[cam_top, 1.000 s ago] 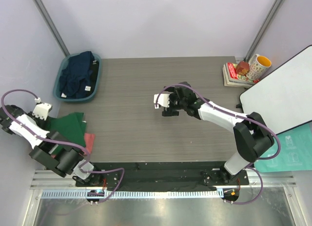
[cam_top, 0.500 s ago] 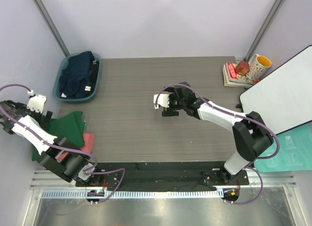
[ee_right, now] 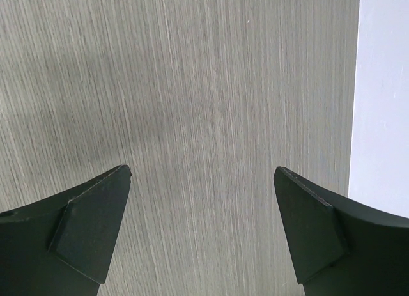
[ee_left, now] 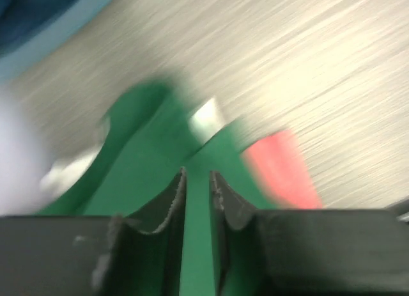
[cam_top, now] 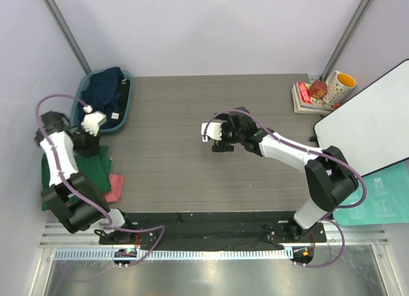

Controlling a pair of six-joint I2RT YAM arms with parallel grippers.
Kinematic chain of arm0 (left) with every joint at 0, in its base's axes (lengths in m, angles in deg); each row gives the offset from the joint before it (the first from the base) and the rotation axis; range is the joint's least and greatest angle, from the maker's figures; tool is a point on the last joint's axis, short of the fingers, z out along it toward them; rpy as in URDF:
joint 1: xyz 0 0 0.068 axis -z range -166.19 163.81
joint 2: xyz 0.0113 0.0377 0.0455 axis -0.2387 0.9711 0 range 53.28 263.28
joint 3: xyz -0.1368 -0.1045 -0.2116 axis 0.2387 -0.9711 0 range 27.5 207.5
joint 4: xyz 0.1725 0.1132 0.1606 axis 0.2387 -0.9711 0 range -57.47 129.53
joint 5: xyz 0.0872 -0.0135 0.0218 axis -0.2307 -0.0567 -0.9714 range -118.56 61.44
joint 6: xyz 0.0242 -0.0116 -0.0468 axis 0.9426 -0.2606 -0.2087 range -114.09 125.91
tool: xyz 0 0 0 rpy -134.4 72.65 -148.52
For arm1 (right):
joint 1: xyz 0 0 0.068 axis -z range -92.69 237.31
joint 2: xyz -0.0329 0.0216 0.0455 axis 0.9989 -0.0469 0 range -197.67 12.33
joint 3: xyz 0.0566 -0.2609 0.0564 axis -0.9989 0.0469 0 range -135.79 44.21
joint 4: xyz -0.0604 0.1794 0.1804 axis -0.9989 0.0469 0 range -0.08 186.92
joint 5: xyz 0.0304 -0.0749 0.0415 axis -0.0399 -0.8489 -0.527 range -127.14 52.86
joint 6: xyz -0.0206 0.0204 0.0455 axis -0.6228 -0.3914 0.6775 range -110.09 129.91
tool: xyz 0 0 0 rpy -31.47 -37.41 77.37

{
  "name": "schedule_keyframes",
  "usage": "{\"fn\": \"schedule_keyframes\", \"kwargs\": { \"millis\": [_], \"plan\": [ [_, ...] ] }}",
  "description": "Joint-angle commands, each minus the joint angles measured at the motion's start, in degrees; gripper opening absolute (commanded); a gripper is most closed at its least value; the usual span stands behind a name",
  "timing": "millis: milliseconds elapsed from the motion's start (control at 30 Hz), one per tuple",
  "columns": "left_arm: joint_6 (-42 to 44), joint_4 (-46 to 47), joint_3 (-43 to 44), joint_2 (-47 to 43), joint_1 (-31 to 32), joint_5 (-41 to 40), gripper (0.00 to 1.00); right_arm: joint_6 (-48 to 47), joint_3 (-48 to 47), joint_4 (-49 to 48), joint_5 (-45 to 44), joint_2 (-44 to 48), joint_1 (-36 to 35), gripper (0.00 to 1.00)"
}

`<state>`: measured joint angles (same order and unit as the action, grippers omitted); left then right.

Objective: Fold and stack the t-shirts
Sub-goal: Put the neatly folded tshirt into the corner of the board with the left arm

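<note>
T-shirts lay in two places. The dark green t-shirt (cam_top: 96, 167) sat at the left edge of the table (cam_top: 192, 104), on top of the pink t-shirt (cam_top: 115, 185), with a bit of pink poking out. The navy t-shirt (cam_top: 102, 94) was bunched up in the teal tub (cam_top: 125, 107) at the back left.

The left end effector (cam_top: 91, 121) hung between the pile and the tub. Its fingers were almost closed, with just a thin gap, and held nothing. The view was blurry. The right end effector (cam_top: 213, 137) was wide open over the bare middle of the table, with nothing in it.

It looked like the green and pink ones were done and the navy one was next. For that, the left fingers would need to open, reach into the tub, pinch the cloth and bring it to the middle.
</note>
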<state>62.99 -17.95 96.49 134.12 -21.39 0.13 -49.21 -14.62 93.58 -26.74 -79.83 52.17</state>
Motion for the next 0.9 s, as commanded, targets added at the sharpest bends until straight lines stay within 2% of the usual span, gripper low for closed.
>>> {"fn": "schedule_keyframes", "kwargs": {
  "millis": [0, 33, 67, 100, 167, 300, 367, 400, 467, 533, 600, 633, 700, 867],
  "plan": [
    [-15.3, -1.8, 8.4, 1.1, 14.1, 8.8, 0.2, 3.2, -0.3, -4.5, -1.2, 3.2, 0.0, 1.0],
    [-18.2, -0.3, 10.0, 1.9, 16.8, 7.9, 0.28, 4.3, -0.4, -6.3, -1.6, 3.4, 0.0, 1.0],
    [-23.3, 3.2, 11.6, 2.6, 22.0, 7.3, 0.41, 5.3, -0.9, -7.2, -2.1, 4.0, 0.0, 1.0],
    [-25.5, 4.5, 15.2, 3.3, 24.1, 7.4, 0.99, 6.5, -1.3, -7.9, -3.2, 4.3, 0.0, 1.0],
    [-32.1, 9.8, 18.9, 5.6, 29.5, 6.3, 1.0, 10.7, -2.4, -10.3, -4.5, 5.0, 0.2, 1.0],
    [-44.6, 19.4, 29.9, 10.9, 33.9, 8.6, 1.0, 20.0, -5.3, -12.0, -6.3, 7.3, 2.2, 1.0],
    [-52.7, 27.9, 31.8, 12.8, 34.7, 5.2, 1.0, 26.5, -5.7, -15.5, -12.6, 8.0, 3.0, 1.0],
    [-59.7, 30.1, 33.0, 13.3, 36.3, 4.3, 1.0, 28.2, -5.7, -16.7, -14.9, 8.8, 3.2, 1.0],
    [-63.7, 33.8, 34.2, 14.5, 37.8, 0.6, 1.0, 34.0, -6.3, -18.4, -19.3, 9.5, 4.8, 1.0],
    [-63.7, 34.0, 36.0, 15.3, 40.3, -1.2, 1.0, 38.3, -6.8, -18.8, -20.6, 10.4, 6.4, 1.0],
    [-58.3, 33.5, 34.7, 14.5, 43.2, -6.8, 1.0, 43.9, -5.9, -20.7, -25.0, 11.2, 8.0, 1.0],
    [-51.7, 33.6, 33.7, 14.0, 46.2, -8.8, 1.0, 45.0, -5.3, -22.4, -27.3, 12.1, 8.3, 1.0],
    [-48.7, 34.0, 29.5, 11.7, 48.0, -10.3, 1.0, 46.9, -3.8, -23.3, -32.5, 12.9, 8.5, 1.0],
    [-55.1, 40.9, 20.8, 8.4, 50.1, -21.4, 1.0, 48.4, -1.9, -22.9, -37.5, 14.3, 8.5, 1.0]
  ]
}}
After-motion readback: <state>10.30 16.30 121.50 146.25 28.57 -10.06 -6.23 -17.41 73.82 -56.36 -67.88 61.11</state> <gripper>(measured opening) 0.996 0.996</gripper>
